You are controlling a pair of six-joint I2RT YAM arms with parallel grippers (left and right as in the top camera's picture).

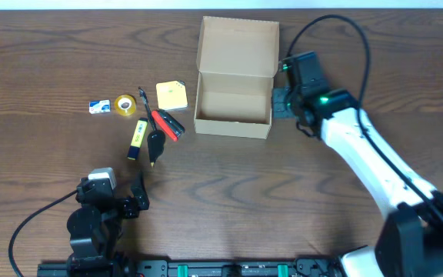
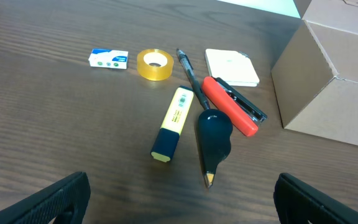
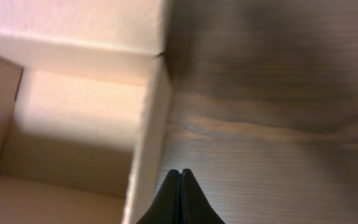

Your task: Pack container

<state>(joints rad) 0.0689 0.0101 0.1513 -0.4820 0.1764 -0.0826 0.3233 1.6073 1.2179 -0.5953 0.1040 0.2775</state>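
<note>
Upper centre of the desk [image 1: 283, 192], box [image 1: 231, 128] open but empty, stationery [image 1: 136, 138] unpacked; left tool [image 2: 182, 202] gapes, right tool [image 3: 180, 179] pinched shut, both empty

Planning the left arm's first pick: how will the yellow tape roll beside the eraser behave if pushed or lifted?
The tape roll lies flat on the table, hole up, so a push would probably slide it rather than roll it. Small and hollow, it is likely light. Its smooth curved rim might slip from a pinch across the outside.
</note>
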